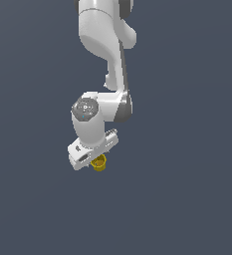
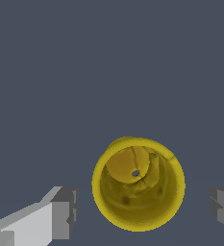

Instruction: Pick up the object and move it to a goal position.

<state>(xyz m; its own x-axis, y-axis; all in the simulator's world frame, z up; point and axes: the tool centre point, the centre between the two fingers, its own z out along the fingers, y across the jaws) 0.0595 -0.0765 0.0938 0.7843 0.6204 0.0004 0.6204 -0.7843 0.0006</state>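
Note:
The object is a small yellow cup with a hollow top, standing upright on the dark grey floor. In the wrist view it sits between my two fingers, with a gap on each side: one grey pad on one side, the other pad on the other. My gripper is open and touches nothing. In the exterior view the cup peeks out just below the white hand, and the gripper is still above it. The fingertips are hidden there.
The white arm reaches down from the top of the exterior view. The plain dark grey floor spreads all around. No goal marker shows in either view.

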